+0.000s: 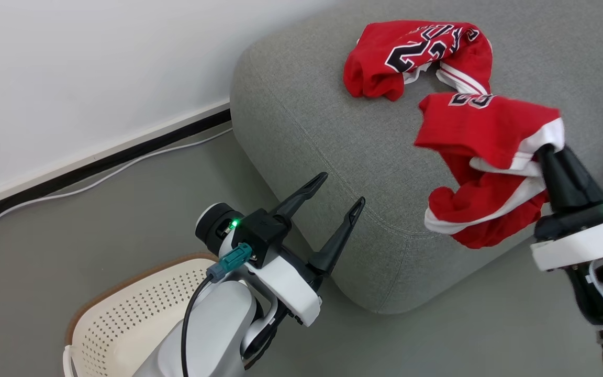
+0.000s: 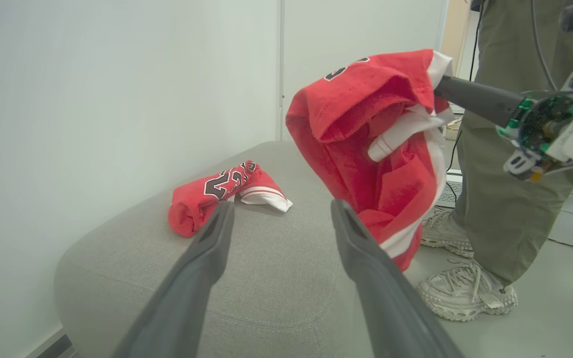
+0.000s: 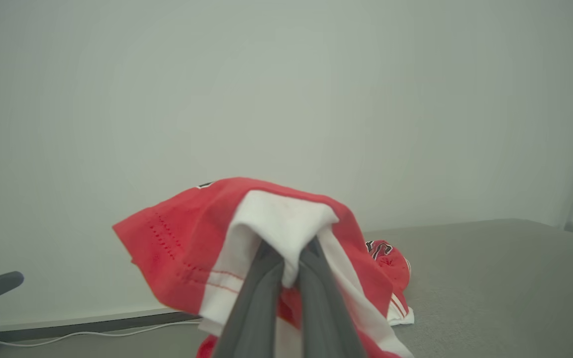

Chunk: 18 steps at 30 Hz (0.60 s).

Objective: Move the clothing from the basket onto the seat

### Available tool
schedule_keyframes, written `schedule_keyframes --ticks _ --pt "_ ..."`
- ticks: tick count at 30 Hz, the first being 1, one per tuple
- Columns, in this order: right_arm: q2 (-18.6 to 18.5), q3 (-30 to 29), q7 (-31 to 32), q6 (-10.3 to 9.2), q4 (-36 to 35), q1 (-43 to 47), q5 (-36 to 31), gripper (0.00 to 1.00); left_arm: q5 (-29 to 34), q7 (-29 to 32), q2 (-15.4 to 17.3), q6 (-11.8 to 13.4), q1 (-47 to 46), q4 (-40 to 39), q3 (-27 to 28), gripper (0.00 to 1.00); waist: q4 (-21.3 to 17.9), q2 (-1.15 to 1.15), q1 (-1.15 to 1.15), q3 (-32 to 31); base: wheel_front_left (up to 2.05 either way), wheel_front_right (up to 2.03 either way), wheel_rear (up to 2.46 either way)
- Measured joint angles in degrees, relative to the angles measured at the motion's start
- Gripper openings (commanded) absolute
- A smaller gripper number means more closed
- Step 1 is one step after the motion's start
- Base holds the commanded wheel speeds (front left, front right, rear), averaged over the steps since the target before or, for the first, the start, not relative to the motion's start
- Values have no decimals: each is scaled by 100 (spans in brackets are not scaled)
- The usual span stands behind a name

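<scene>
Clothing (image 1: 385,57) on grey seat (image 1: 306,131), white wall (image 1: 71,63)

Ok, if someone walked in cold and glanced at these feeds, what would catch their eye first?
The red garment dangling from the shut right gripper, in the air at the near edge of the grey sofa. Next, a second red jersey crumpled on it farther back, and the left gripper open and empty between the basket and the sofa.
</scene>
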Motion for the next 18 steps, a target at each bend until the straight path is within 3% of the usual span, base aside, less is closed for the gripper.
schedule_keyframes --ticks 8,18 --pt "-486 -862 0 0 212 -497 -165 0 114 0 -15 -1 -10 86 -93 100 -10 0 0 380 0 0 0" --pt "-1136 -1394 0 0 1043 -1667 -254 0 193 0 -9 -12 -357 193 -438 100 239 0 0 1087 0 0 0"
